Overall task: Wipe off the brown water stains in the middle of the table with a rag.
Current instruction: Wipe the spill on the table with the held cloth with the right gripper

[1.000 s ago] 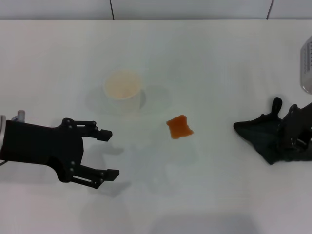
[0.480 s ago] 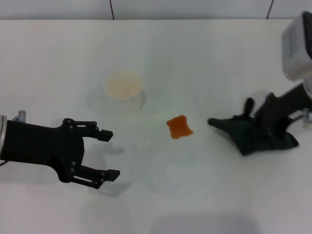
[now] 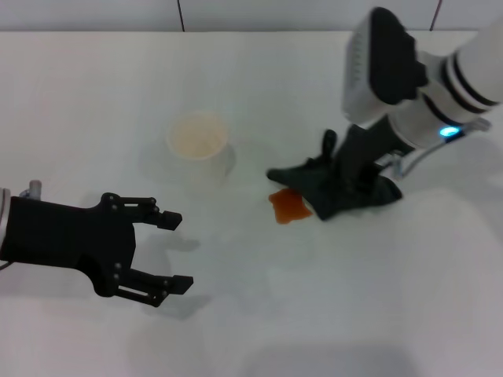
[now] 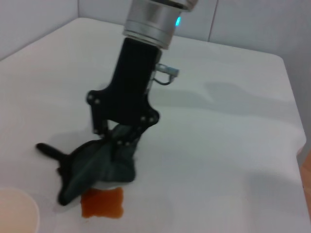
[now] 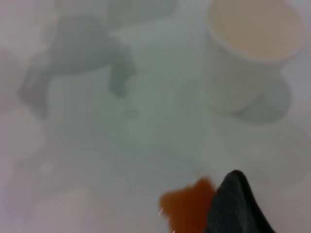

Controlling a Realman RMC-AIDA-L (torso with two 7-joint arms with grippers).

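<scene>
Right hand (image 3: 355, 182) carries rag (image 3: 330, 188) to stain (image 3: 288, 206).

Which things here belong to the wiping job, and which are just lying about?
Belongs to the job:
- rag, gripped by the right gripper
- brown water stain
- table

Just there:
- white paper cup
- left gripper, open and idle on the robot's left

The right gripper (image 4: 116, 141) clamps the rag (image 4: 92, 167); its edge touches the brown water stains (image 4: 102, 203).
</scene>
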